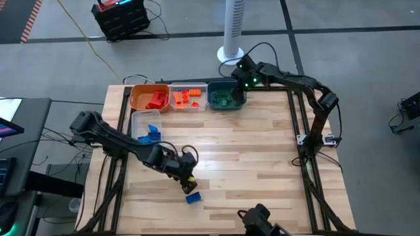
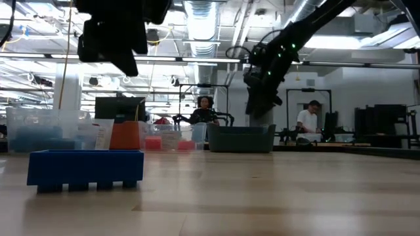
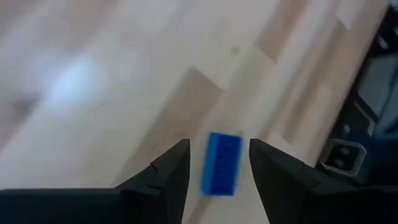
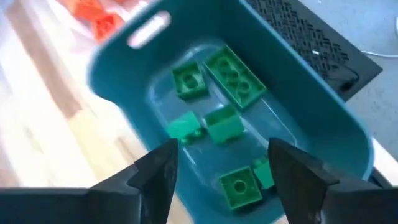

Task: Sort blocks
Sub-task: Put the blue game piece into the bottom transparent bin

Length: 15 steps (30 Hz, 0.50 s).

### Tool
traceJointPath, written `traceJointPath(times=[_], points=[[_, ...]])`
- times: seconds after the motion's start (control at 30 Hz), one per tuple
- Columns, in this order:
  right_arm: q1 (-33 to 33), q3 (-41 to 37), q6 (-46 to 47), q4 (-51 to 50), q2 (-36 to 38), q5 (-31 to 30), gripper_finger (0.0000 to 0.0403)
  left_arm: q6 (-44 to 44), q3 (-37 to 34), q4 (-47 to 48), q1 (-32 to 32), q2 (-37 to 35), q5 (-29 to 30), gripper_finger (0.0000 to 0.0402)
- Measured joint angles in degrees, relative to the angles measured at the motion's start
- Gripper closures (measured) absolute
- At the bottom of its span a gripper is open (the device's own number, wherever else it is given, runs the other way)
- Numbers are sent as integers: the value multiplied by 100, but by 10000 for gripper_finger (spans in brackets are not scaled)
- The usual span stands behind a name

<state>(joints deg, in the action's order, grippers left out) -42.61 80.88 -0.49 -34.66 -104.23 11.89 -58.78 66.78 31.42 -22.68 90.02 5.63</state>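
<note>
A blue block (image 3: 222, 163) lies flat on the wooden table near its front edge (image 1: 192, 196), resting upside down on its studs (image 2: 85, 169). My left gripper (image 3: 217, 146) hovers open above it, one finger on either side, apart from it (image 1: 188, 178). At the table's far edge, my right gripper (image 4: 222, 146) stands open over the teal bin (image 1: 226, 98) with nothing between its fingers. Several green blocks (image 4: 224, 124) lie on that bin's floor.
Along the far edge stand an orange bin (image 1: 141, 98) holding red blocks, a clear bin (image 1: 187, 98) holding orange blocks, and the teal bin. A second clear bin (image 1: 146, 128) with blue blocks sits at the left. Bare wood spans the table's middle and right.
</note>
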Motion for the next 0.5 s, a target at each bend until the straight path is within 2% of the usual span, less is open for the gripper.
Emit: traceJointPath(times=[0.1, 0.3, 0.5], points=[[17, 454, -103, -377, 2, 1, 148, 248, 306, 40, -158, 331, -240, 239], [167, 1387, -388, -861, 4, -167, 147, 727, 1319, 1143, -585, 1221, -396, 239], [348, 2154, -565, -1049, 11, -340, 147, 1130, 2150, 1707, -835, 1994, -242, 238]])
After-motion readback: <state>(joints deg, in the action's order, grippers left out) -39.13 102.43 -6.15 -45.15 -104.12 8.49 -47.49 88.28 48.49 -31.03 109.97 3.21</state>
